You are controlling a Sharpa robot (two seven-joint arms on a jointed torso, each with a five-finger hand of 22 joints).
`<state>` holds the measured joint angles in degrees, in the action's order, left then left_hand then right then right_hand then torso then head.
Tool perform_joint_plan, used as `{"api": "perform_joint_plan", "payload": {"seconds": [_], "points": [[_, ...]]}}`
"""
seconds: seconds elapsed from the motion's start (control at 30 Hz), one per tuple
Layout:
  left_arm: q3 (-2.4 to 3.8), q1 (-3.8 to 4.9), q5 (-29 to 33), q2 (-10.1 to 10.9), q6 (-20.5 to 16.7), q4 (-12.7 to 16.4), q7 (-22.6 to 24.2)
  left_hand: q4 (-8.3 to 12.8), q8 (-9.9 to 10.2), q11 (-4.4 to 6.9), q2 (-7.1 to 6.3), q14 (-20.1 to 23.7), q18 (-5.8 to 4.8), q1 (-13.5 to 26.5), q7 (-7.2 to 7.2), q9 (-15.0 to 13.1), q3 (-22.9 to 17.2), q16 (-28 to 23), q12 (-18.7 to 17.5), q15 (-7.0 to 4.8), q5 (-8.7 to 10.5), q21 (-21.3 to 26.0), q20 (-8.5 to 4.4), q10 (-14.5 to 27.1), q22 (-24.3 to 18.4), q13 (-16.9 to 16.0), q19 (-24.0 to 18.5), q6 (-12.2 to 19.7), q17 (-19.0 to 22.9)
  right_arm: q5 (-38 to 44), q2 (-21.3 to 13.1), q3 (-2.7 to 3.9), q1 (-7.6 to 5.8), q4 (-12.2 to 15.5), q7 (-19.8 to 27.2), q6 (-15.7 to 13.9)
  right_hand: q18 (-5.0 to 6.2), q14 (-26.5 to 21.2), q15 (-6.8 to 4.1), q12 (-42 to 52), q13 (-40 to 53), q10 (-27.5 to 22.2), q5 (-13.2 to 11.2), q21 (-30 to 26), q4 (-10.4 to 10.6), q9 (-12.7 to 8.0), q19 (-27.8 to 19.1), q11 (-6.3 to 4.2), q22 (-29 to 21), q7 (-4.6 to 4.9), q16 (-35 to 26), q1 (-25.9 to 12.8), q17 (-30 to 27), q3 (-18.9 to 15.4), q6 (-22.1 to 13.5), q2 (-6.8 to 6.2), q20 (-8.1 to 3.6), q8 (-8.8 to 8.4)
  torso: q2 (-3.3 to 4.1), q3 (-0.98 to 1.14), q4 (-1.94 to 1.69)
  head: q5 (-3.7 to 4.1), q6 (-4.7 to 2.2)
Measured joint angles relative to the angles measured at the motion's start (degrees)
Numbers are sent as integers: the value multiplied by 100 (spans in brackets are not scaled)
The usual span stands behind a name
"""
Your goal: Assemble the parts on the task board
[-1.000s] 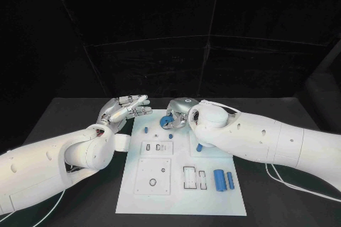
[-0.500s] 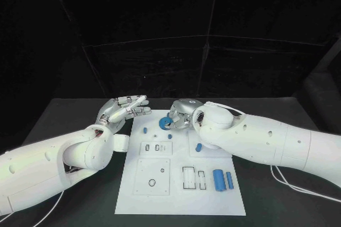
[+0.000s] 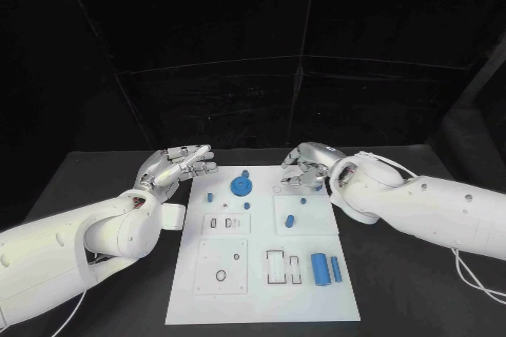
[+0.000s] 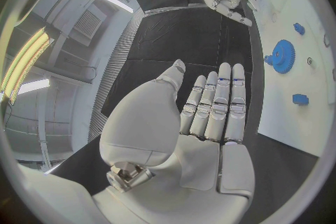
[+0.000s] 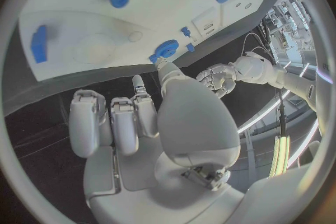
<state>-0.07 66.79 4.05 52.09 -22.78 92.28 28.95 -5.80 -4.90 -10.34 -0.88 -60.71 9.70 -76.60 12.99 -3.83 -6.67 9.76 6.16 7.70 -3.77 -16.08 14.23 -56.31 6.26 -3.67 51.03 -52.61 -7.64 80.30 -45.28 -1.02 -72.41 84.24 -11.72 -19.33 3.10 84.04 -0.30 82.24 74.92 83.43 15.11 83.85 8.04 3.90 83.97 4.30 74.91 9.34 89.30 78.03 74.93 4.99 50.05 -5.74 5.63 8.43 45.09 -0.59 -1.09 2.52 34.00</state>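
Blue gear (image 3: 241, 185) sits on task board (image 3: 264, 293) near far end. Two blue cylinders (image 3: 327, 268) lie loose (slots beside them unfilled). Left robot hand (image 3: 175, 165) released, right robot hand (image 3: 303, 169) released; most assembly left.

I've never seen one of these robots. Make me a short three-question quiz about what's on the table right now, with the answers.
1. True or false: the right hand is holding the blue gear.
2. Multiple choice: where do the two blue cylinders lie on the white task board? A) at the far edge by the hands; B) near its right edge, towards the robot; C) off the board, on the black table.
3. Fill in: the left hand holds ____.

Key
1. False. The gear sits on the board, apart from both hands.
2. B.
3. Nothing; its fingers are stretched out, beside the board's far left corner.
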Motion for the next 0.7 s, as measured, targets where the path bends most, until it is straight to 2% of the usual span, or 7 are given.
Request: {"api": "perform_joint_plan", "payload": {"seconds": [0.13, 0.27, 0.47, 0.7], "points": [[0, 0, 0, -8, 2, 3, 0, 5, 0, 0, 0, 0, 0, 0, 14, 0, -5, 0, 0, 0, 0, 0, 0, 0, 0, 0, 0, -14, -1, -507, -393, 0, 0, -64, 433, 68, 0, 0, 0, 0, 0, 0, -11, 0, -148, 0, 0, 0, 0, 0, 0, 140, 0, -41, 0, -54, 0, -22, -4, 11, 21, 58, -26], [0, 0, 0, -25, 7, -1, 0, 5, 0, 0, 0, 0, 0, 0, 22, 0, -6, 0, 0, 0, 0, 0, 0, 0, -5, 0, 0, -22, -6, -825, -623, -1, 0, -171, 798, 135, 0, 0, 0, -26, 0, -44, -37, 0, -196, 0, 0, 0, 0, -1, 0, 160, 0, -57, -1, -75, 0, -26, -6, 38, 50, 77, -43], [0, 0, 0, -54, 22, -23, -2, 5, 0, 0, 0, 0, 0, 0, 22, 0, -6, 0, 0, 0, 0, 0, 0, 0, -4, -1, 0, -21, -5, -1073, -741, -3, 31, -370, 1146, 215, 0, 0, 0, -50, 0, -44, -37, 0, -218, -5, 0, 0, 0, 0, 0, 180, -1, -79, -42, -95, 0, -49, -4, 73, 77, 84, -49], [0, -2, 0, -86, 33, -63, -5, 4, 0, 0, 0, 0, 0, 0, 22, 0, -6, 0, 0, 0, 0, 0, 0, 0, -4, -1, 0, -22, -5, -1200, -718, -6, 136, -579, 1333, 296, 0, 0, 0, -49, 0, -44, -37, 0, -234, -5, 0, 0, 0, 2, 0, 180, -1, -95, -81, -95, 0, -73, -1, 78, 80, 79, -28]]}}
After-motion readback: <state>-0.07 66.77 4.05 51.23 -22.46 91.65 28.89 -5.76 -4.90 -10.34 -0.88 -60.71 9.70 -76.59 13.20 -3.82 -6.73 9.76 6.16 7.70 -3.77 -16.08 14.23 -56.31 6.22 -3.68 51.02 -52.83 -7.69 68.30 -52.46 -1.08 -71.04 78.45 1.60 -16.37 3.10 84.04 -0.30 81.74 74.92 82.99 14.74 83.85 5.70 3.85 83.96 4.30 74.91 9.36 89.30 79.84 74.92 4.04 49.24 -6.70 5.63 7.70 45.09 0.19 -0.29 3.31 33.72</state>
